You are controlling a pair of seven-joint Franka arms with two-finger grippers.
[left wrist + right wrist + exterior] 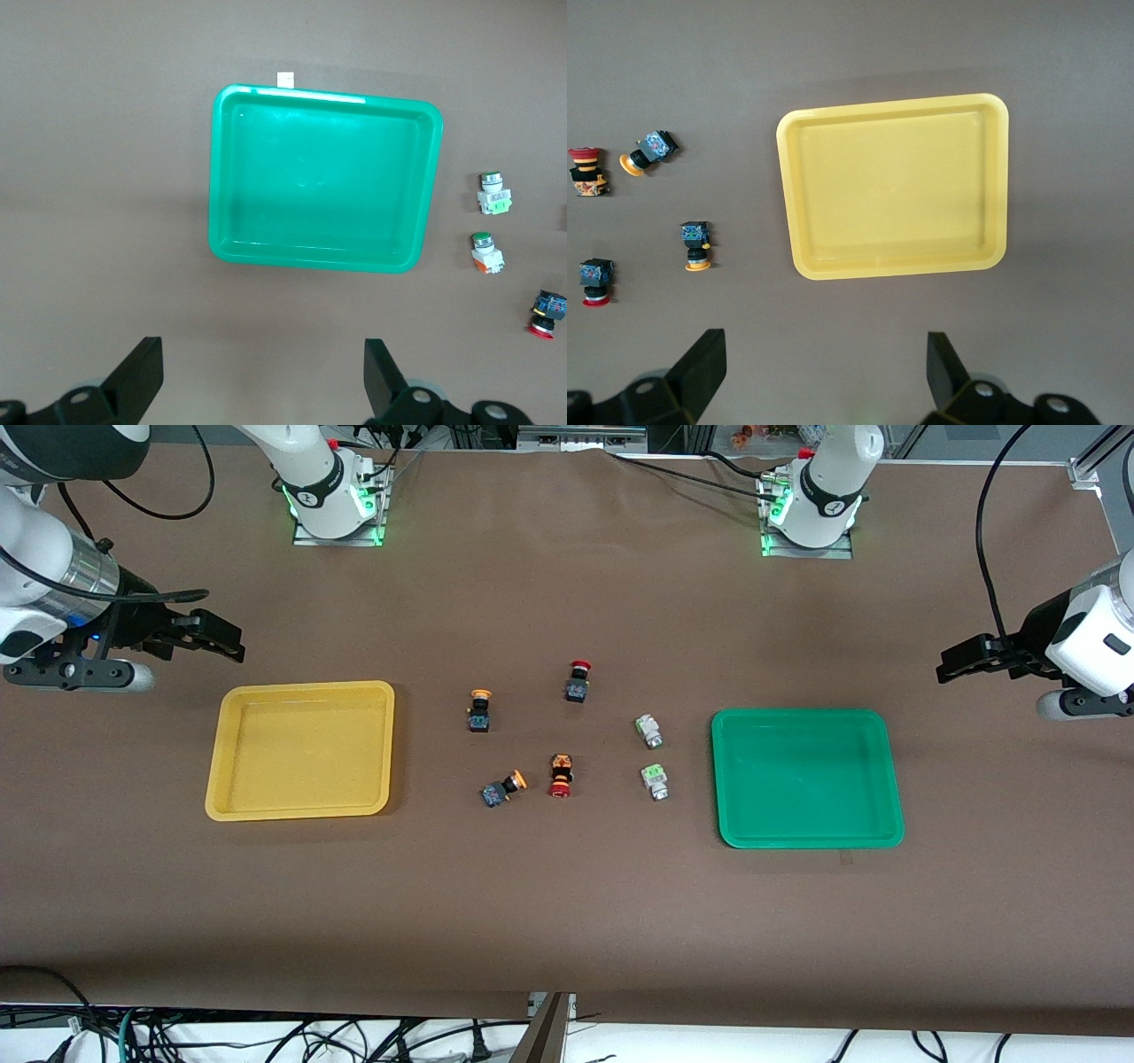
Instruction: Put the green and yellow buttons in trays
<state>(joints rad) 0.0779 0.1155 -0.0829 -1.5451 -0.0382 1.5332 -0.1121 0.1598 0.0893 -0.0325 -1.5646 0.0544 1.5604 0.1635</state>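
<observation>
We see both trays empty: the yellow tray (299, 749) toward the right arm's end of the bench (567, 921), the green tray (806, 778) toward the left arm's. Between them lie the yellow buttons (479, 710) and green buttons (649, 731). The left gripper (263, 370) and right gripper (826, 365) hover with jaws open.

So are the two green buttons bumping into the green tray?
Apart. In the left wrist view, both green buttons sit beside the green tray with bare brown table between them. The front view shows the same gap.

Brown table (567, 903), cables (354, 1041) below
</observation>
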